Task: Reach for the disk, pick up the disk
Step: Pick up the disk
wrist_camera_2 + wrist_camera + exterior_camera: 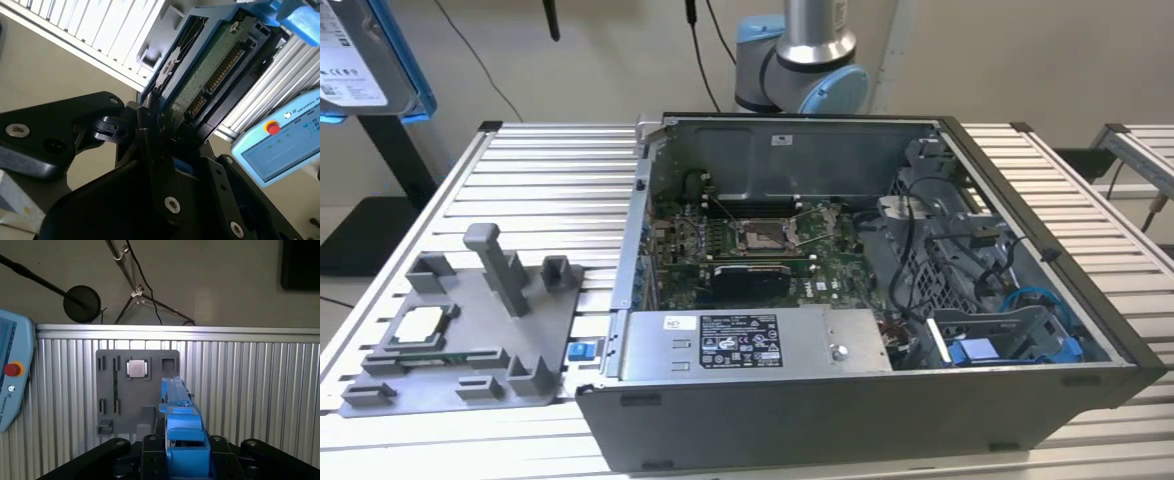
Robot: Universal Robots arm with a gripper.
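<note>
Closest to my wrist cameras, the gripper [167, 125] is clamped onto one end of the disk [210, 65]. In the second wrist view I see its green circuit-board side and connector row, with the blue carrier frame around them. In the first wrist view the disk [176, 395] stands edge-on between the black fingers, its blue frame pointing away from me. I judge the reach done and the pick-up as good as made, because the disk hangs in the air well clear of the table [250, 390]. In the exterior view it [360, 60] sits high at that view's left, label side showing.

Any further motion calls for a steady clamp, I think. The hold is on a narrow end, so the disk could tilt.

Below and beyond the disk lies the grey fixture plate [150, 390], with the small square chip [137, 368] seated in it. The teach pendant [12, 380] hangs at the table's edge. Farther off, in the exterior view, stands the open computer case [854, 420], with a blue bay [987, 350] inside.

My count: one gripper, one disk, one plate, one chip, one pendant, one case, one bay.
</note>
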